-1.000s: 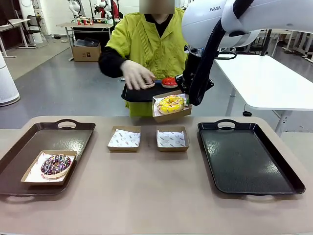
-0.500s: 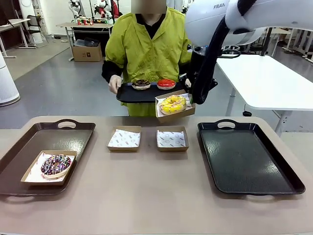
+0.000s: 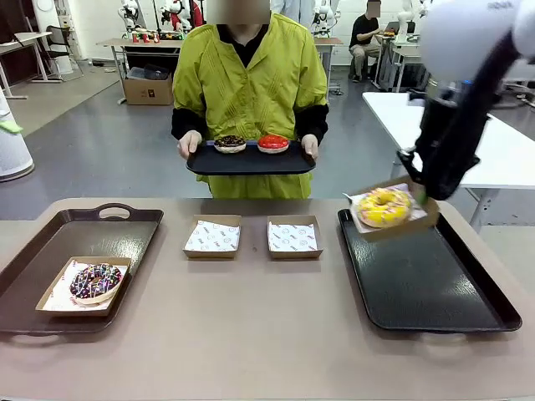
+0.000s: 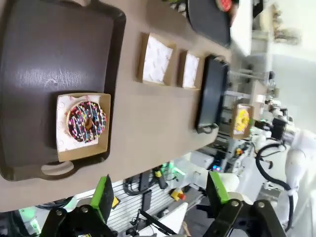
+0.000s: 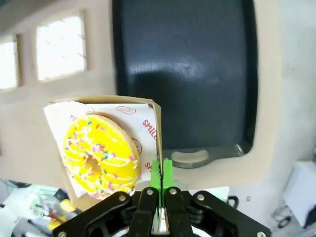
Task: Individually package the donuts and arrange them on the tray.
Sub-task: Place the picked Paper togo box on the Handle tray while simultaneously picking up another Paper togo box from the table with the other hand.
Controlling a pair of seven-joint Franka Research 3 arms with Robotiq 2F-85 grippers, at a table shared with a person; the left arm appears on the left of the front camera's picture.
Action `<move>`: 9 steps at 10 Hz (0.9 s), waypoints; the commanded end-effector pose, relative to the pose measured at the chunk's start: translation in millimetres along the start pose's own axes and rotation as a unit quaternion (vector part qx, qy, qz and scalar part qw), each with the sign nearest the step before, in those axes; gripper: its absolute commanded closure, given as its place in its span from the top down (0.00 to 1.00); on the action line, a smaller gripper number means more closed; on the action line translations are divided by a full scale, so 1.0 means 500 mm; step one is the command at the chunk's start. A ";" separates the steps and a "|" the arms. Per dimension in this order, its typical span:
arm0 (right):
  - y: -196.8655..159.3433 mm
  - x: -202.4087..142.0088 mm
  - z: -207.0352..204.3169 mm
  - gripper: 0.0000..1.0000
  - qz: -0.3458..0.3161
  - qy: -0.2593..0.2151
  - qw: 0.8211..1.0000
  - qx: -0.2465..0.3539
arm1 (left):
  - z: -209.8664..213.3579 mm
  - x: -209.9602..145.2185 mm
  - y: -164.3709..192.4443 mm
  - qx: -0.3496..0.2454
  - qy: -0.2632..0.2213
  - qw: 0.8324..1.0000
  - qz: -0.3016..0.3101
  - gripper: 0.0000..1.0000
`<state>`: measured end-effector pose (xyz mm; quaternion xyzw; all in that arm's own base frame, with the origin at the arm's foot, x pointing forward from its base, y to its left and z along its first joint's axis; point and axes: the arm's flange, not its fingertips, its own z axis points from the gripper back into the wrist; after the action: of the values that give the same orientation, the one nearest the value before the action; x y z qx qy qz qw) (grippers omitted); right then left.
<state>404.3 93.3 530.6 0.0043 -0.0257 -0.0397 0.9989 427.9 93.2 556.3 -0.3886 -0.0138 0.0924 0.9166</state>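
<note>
My right gripper (image 3: 425, 197) (image 5: 161, 178) is shut on the rim of a cardboard box (image 3: 393, 224) that holds the yellow sprinkled donut (image 3: 384, 206) (image 5: 101, 156). It hangs tilted above the far left corner of the right black tray (image 3: 426, 276) (image 5: 182, 69). The chocolate donut with coloured sprinkles (image 3: 95, 281) (image 4: 87, 121) lies boxed on the left tray (image 3: 50, 251) (image 4: 49, 54). My left gripper (image 4: 158, 197) hovers high to the left of that tray, open, with nothing between its fingers. The person holds a small black tray (image 3: 249, 161) carrying the dark chocolate donut (image 3: 229, 143) and the red donut (image 3: 272, 143).
Two empty paper-lined cardboard boxes (image 3: 212, 236) (image 3: 294, 236) sit side by side at the table's middle, between the two trays. The person stands at the far edge. A white table (image 3: 501, 142) stands at the back right.
My right arm has swung right with the boxed yellow donut, from beside the person's tray to above the right tray. The person now holds the small tray with both hands.
</note>
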 end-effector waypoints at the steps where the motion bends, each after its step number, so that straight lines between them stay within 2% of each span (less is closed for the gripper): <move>1: -0.038 -0.006 -0.073 0.01 -0.016 -0.021 1.000 0.005 | -0.088 0.061 -0.072 0.097 0.012 0.995 -0.006 0.98; 4: -0.037 0.008 -0.175 0.01 -0.020 -0.014 1.000 0.004 | -0.257 0.092 -0.156 0.189 0.009 0.981 -0.034 0.98; 6: -0.024 0.008 -0.206 0.01 -0.015 -0.008 1.000 0.007 | -0.358 0.095 -0.168 0.235 0.000 0.970 -0.053 0.98; 7: -0.020 0.007 -0.222 0.01 -0.014 0.001 1.000 0.008 | -0.409 0.092 -0.167 0.275 -0.028 0.958 -0.077 0.98; 9: -0.013 0.004 -0.243 0.01 -0.013 0.011 1.000 0.006 | -0.473 0.074 -0.179 0.303 -0.039 0.946 -0.105 0.98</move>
<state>413.6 84.7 414.0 0.0037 -0.0126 -0.0482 0.9987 506.4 -120.0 457.5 -0.1127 -0.0460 0.0010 0.9926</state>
